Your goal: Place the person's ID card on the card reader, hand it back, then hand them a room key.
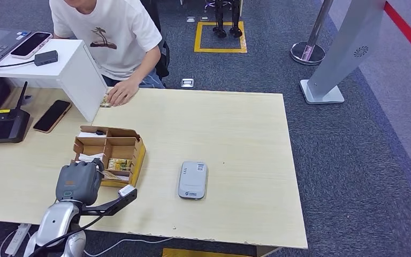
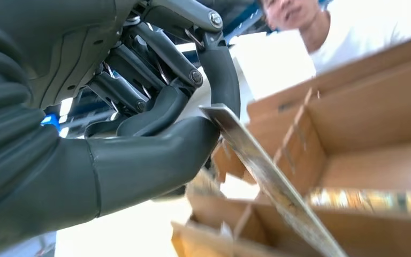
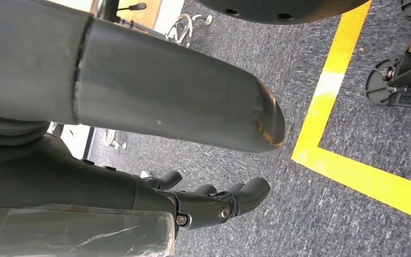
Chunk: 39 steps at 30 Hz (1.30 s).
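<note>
Left robot hand (image 1: 79, 182) pinching card (image 2: 267, 174) over box (image 1: 109, 155) on worktop (image 1: 235, 134); right robot hand (image 3: 214, 206) hanging, loosely curled, empty; reader (image 1: 192, 180) nearby.

The left hand (image 1: 79, 182) sits right at the cardboard box (image 1: 108, 153), whose walls block the way ahead. The card reader (image 1: 192, 180) lies to the right with bare table (image 1: 235, 139) between them and all around it. A white stand (image 1: 83, 75), a person's hand (image 1: 122, 92) and a phone (image 1: 52, 115) crowd the far left side.
</note>
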### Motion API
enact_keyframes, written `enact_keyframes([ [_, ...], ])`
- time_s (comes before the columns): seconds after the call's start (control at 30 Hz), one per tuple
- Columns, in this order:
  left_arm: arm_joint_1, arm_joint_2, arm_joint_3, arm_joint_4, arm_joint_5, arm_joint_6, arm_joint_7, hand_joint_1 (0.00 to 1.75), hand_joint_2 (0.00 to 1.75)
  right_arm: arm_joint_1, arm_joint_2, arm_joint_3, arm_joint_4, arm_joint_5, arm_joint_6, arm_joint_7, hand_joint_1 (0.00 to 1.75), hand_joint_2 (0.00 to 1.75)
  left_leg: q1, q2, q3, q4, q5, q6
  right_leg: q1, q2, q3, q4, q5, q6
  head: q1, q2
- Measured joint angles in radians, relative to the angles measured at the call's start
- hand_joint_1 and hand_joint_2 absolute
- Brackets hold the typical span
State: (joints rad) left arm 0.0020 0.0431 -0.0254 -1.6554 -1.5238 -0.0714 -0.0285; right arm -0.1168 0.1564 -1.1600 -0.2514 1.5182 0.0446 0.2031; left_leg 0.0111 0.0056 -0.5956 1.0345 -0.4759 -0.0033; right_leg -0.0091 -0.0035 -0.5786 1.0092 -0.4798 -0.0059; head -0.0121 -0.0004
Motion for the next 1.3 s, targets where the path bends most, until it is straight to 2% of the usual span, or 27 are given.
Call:
enact_keyframes([
  [0.17,-0.056,0.06,-0.012,-0.038,0.021,-0.035,-0.016,1.75,1.75,0.0,0.0,-0.001,0.0,-0.001,0.0,-0.006,0.0,0.0,0.0,0.0,0.0,0.0,0.0,0.0,0.0,0.0,0.0,0.0,0.0,0.0,0.0,0.0],
  [0.43,-0.168,0.154,-0.099,-0.078,0.148,-0.087,-0.031,1.75,1.75,0.0,0.0,-0.001,0.0,-0.001,0.002,-0.009,0.0,0.0,0.0,0.0,0.0,0.0,0.0,0.0,0.0,0.0,0.0,0.0,0.0,0.0,0.0,0.0],
  [0.67,-0.241,0.196,-0.154,-0.082,0.172,-0.091,-0.03,1.75,1.75,0.0,0.0,-0.001,0.0,-0.001,0.003,-0.015,0.0,0.0,0.0,0.0,0.0,0.0,0.0,0.0,0.0,0.0,0.0,0.0,0.0,0.0,0.0,0.0],
  [0.8,-0.267,0.198,-0.164,-0.083,0.117,-0.056,0.029,1.75,1.75,0.0,0.0,-0.001,0.0,-0.001,0.002,-0.014,0.0,0.0,0.0,0.0,0.0,0.0,0.0,0.0,0.0,0.0,0.0,0.0,0.0,0.0,0.0,0.0],
  [0.93,-0.286,0.179,-0.164,-0.083,0.009,-0.02,0.099,1.75,1.75,-0.001,0.003,-0.001,0.0,0.0,-0.001,-0.006,0.0,0.0,0.0,0.0,0.0,0.0,0.0,0.0,0.0,0.0,0.0,0.0,0.0,0.0,0.0,0.0],
  [1.3,-0.288,0.131,-0.085,-0.079,-0.002,0.0,0.144,1.75,1.75,-0.002,0.008,-0.001,0.0,0.003,-0.002,-0.001,0.0,0.0,0.0,0.0,0.0,0.0,0.0,0.0,0.0,0.0,0.0,0.0,0.0,0.0,0.0,0.0],
])
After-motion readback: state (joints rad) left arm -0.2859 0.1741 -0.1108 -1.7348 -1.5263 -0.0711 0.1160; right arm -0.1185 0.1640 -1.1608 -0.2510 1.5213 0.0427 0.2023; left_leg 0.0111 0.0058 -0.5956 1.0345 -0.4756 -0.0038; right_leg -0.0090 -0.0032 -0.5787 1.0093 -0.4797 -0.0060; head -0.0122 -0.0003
